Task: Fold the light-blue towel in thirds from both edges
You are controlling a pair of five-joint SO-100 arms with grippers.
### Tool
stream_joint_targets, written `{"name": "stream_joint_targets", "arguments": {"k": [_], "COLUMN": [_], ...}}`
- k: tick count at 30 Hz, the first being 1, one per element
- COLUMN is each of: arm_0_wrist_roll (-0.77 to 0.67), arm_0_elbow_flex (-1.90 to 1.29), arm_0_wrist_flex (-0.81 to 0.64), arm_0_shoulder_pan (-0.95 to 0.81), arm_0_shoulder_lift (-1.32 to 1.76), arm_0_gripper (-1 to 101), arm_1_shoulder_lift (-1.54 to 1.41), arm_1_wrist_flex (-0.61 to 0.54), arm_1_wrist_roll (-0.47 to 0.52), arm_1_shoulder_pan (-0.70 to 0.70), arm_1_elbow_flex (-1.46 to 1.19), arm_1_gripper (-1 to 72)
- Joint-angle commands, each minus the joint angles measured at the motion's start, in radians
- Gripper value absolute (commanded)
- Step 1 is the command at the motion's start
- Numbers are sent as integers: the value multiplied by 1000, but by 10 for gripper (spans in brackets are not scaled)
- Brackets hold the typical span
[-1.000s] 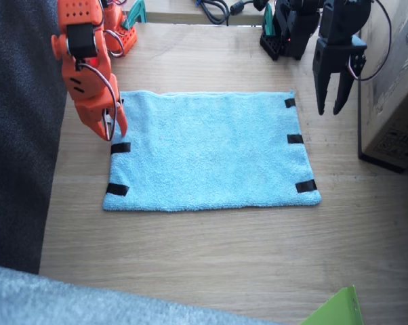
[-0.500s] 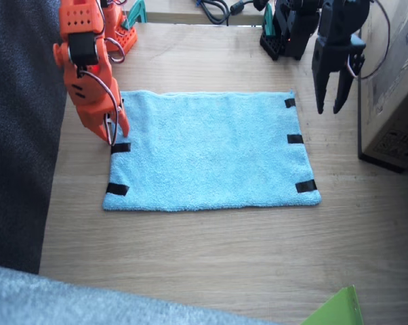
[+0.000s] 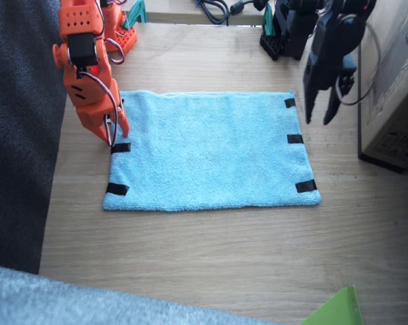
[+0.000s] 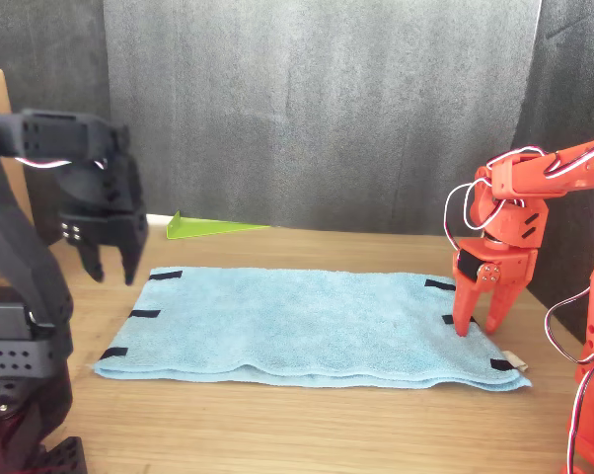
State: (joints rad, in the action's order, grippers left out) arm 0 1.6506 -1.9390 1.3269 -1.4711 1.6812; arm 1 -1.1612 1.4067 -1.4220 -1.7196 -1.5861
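While the light-blue towel [image 3: 211,150] lies flat, unfolded on the tabletop [image 3: 211,257], both parted, empty end effectors, right [image 3: 113,133] and left [image 3: 318,115], should pinch opposite taped edges squarely.

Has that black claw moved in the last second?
Yes. The left claw has swung toward the towel, now nearer its top tape strip.
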Motion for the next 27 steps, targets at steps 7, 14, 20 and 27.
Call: {"name": "stream_joint_targets", "arguments": {"k": [7, 14, 20, 27], "arm_0_wrist_roll": [9, 6, 0, 8], "arm_0_elbow_flex": [2, -26, -28, -15], "arm_0_wrist_flex": [44, 51, 44, 46], "arm_0_shoulder_pan": [31, 41, 38, 28], "arm_0_shoulder_lift": [-40, -72, -123, -160], "arm_0_gripper": [228, 229, 229, 228], "arm_1_shoulder_lift": [11, 6, -3, -23], "arm_1_wrist_flex": [-6, 3, 14, 17], "arm_1_wrist_roll": [-2, 0, -2, 0], "arm_1_shoulder_pan": [-18, -21, -23, -23], "arm_1_elbow_flex": [-26, -29, -32, -44], "arm_1_gripper": [232, 233, 234, 235]}}
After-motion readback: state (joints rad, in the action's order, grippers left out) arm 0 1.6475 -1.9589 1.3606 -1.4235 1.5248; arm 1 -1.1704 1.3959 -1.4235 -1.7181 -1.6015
